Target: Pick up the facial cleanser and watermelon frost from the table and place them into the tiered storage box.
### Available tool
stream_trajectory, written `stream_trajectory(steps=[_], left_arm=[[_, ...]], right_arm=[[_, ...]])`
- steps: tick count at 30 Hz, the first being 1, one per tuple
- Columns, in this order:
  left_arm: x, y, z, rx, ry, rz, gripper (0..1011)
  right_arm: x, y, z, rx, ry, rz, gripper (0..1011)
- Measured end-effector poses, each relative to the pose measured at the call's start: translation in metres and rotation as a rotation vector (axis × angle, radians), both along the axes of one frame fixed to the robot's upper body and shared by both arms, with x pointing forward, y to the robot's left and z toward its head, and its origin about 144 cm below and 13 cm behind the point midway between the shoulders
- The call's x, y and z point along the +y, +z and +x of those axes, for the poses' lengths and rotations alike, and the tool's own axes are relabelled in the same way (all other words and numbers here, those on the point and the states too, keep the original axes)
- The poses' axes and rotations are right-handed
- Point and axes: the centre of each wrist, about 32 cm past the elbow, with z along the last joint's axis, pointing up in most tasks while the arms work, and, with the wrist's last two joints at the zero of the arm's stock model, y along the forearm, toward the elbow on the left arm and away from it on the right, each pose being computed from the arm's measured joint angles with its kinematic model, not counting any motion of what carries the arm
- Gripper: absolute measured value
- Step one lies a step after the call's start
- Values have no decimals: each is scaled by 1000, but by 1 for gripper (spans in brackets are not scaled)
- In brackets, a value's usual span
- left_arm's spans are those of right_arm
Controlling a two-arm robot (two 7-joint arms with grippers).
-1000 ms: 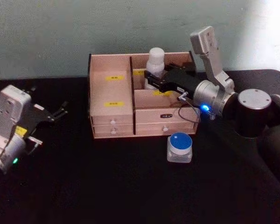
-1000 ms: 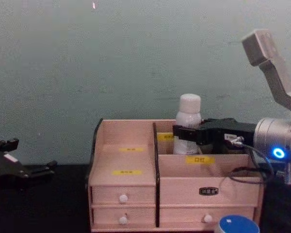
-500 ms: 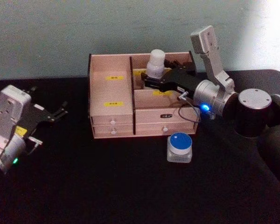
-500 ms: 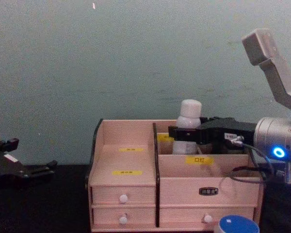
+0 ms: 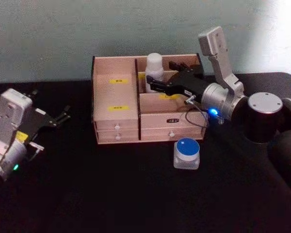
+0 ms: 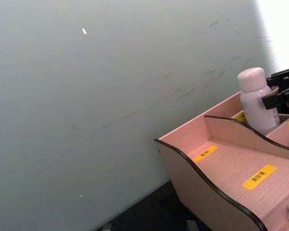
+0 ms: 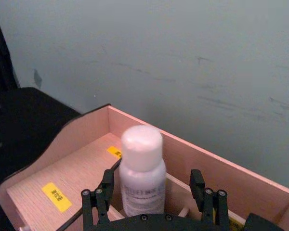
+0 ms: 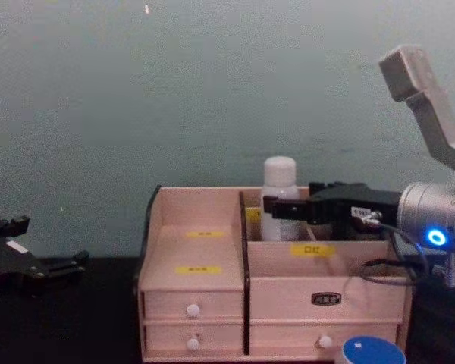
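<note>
- Where the black counter (image 5: pixel 111 194) stretches away to the left of the tiered storage box (image 5: pixel 116 99), the left gripper (image 5: pixel 64 114) hangs well apart from the box. Its tips point toward the box, and its jaws are spread with nothing between them.
- The tiered storage box stands at the back of the counter against the pale wall. It has a stepped left half with yellow labels, small drawers with white knobs along its front, and a dark divider down its middle.
- The facial cleanser (image 5: pixel 154 68) is inside the box, upright in the rear compartment just right of that divider. Its rounded white cap rises above the box's back wall. Its base is hidden behind the lower front tier.
- The right gripper (image 5: pixel 161 76) reaches in over the right half of the box from the box's right side. In the right wrist view its jaws are wide, one black finger (image 7: pixel 97 199) on each side of the bottle, with a gap showing between each finger and the bottle's sides.
- The watermelon frost (image 5: pixel 186 153) stands on the counter in front of the box's right-hand drawers. It is near the box but not touching it, with its blue lid upward.
</note>
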Motion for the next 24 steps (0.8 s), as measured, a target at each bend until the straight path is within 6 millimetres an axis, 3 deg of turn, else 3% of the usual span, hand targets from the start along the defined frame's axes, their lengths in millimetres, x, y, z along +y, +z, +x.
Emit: stream_trajectory(steps=[11,24], left_arm=[[0,0,0,0,0,0,1001],[0,0,0,0,0,0,1001]], right_arm=[[-13,12,-22,-24,25,29,1000],[-45,-1,-85,8,89,21,1000]])
